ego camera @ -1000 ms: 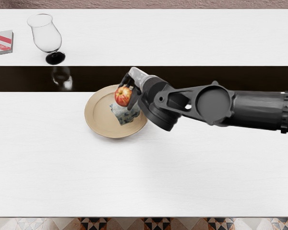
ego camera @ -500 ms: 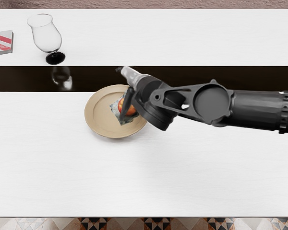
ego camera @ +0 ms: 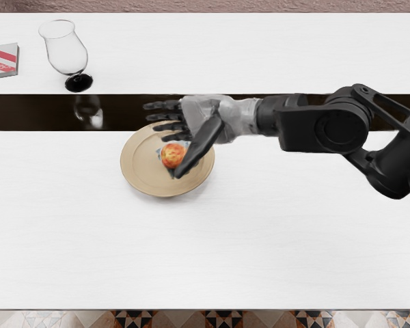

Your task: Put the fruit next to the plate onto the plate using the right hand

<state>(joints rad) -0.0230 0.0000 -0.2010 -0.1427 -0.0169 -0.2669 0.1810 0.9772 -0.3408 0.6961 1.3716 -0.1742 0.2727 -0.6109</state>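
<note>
1. The apple [ego camera: 171, 155] sat on the plate [ego camera: 133, 171], near its middle. The placement looked done.
2. Your right hand [ego camera: 191, 123] was over the plate's far-right rim, fingers [ego camera: 164, 106] spread apart and gripping nothing.
3. One dark digit ran down just beside the apple's right side. I couldn't tell whether it touched.
4. What was left, as I judged it: pull the hand clear without nudging the apple, then take the arm off the desk [ego camera: 260, 239].
5. The left arm wasn't in view. The wine glass [ego camera: 63, 48] and book [ego camera: 1, 60] stood far left, well apart from the plate.
</note>
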